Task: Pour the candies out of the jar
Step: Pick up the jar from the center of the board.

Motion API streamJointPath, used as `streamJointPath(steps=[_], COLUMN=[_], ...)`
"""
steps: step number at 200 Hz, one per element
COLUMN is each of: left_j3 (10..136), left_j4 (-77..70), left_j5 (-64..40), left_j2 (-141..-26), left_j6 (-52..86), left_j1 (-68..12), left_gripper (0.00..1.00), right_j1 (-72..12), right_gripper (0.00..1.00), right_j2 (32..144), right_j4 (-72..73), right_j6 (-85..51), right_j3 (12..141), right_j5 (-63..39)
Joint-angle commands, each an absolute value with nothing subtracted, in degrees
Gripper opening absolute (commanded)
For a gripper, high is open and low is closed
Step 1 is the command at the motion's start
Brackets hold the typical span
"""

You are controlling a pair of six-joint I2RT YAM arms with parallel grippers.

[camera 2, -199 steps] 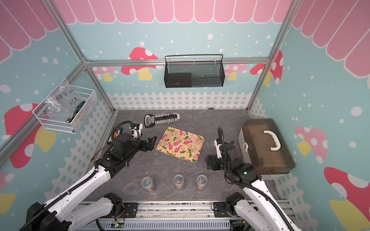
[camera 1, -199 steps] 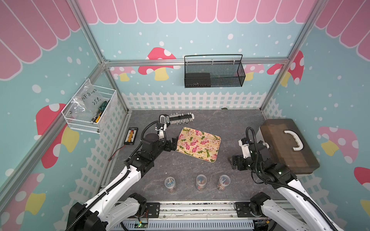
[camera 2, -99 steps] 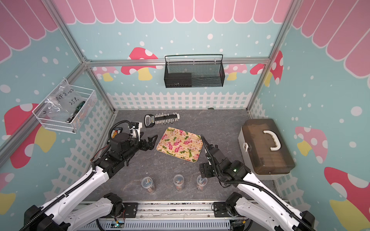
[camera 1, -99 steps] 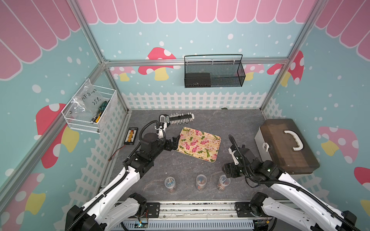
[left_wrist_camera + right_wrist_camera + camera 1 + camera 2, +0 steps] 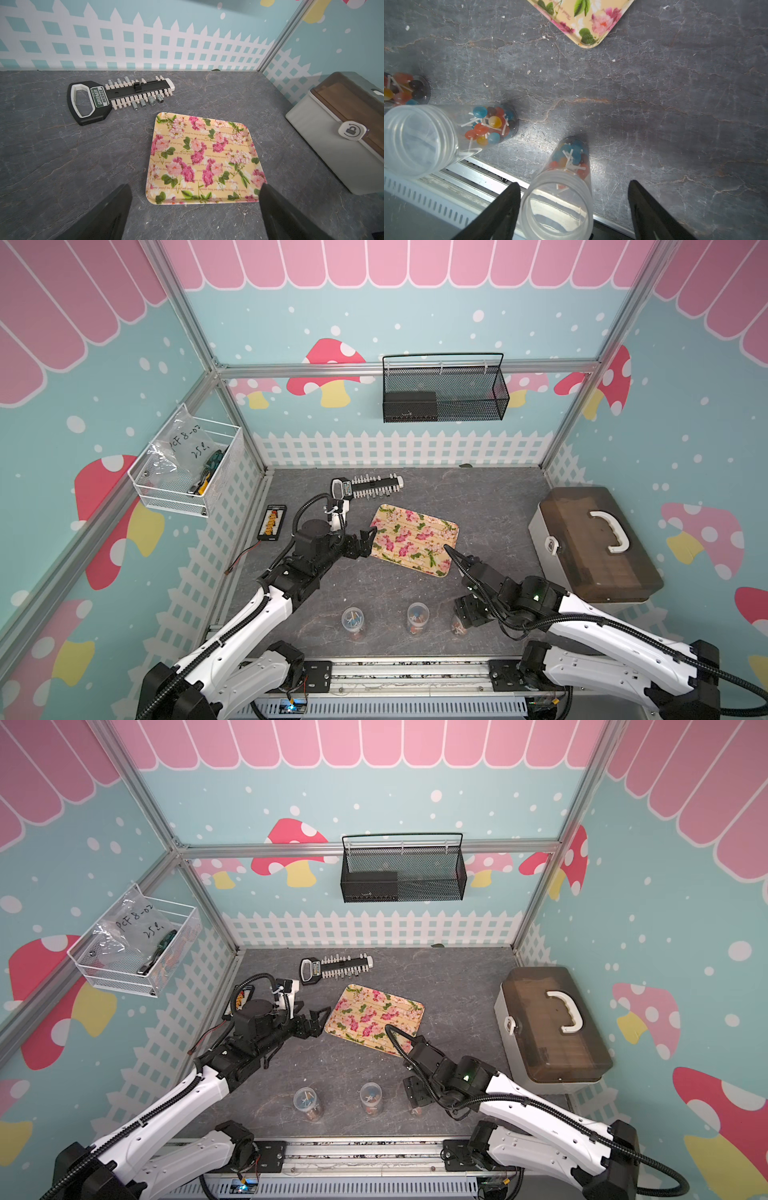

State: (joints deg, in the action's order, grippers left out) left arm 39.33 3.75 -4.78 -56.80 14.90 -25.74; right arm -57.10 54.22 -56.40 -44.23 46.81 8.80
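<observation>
Three clear jars stand in a row near the table's front edge; each holds candies with small coloured heads on white sticks. My right gripper (image 5: 462, 620) hangs over the rightmost jar (image 5: 556, 207), open, with a finger on either side of its rim. One finger (image 5: 508, 209) lies close against the jar wall and the other finger (image 5: 648, 209) stands well apart. The candies (image 5: 571, 158) fill this jar's lower part. The middle jar (image 5: 417, 616) and the left jar (image 5: 353, 622) stand free. My left gripper (image 5: 365, 541) is open and empty at the floral tray's left edge.
A floral tray (image 5: 415, 539) lies mid-table. At the right stands a grey box (image 5: 594, 547) with a white handle. A socket holder (image 5: 368, 487) lies at the back, a small black device (image 5: 272, 522) at the left. The metal front rail (image 5: 481, 176) runs just in front of the jars.
My right arm has swung from beside the grey box to the front edge and come down over the rightmost jar, its jaws narrowing slightly. The left arm has not moved.
</observation>
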Motion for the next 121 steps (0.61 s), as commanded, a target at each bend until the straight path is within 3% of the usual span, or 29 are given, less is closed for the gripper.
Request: streamJointPath(steps=[1, 67, 121], left_j3=[38.3, 37.2, 36.6], left_j4=[2.8, 2.7, 2.5], left_j5=[-6.0, -6.6, -7.1], left_j2=[-55.5, -54.3, -53.8], left_j6=[16.3, 17.3, 17.8], left_j1=[-25.9, -25.9, -25.9], left_gripper=[0.99, 0.99, 0.99], right_j1=[-59.1, -63.2, -63.8], right_gripper=[0.77, 0.66, 0.50], right_j2=[54.8, 57.3, 57.0], right_j4=[-59.1, -60.1, -60.5], right_j6=[-47.8, -50.3, -51.6], right_j3=[48.0, 47.2, 46.5], right_j5=[10.9, 11.5, 12.0])
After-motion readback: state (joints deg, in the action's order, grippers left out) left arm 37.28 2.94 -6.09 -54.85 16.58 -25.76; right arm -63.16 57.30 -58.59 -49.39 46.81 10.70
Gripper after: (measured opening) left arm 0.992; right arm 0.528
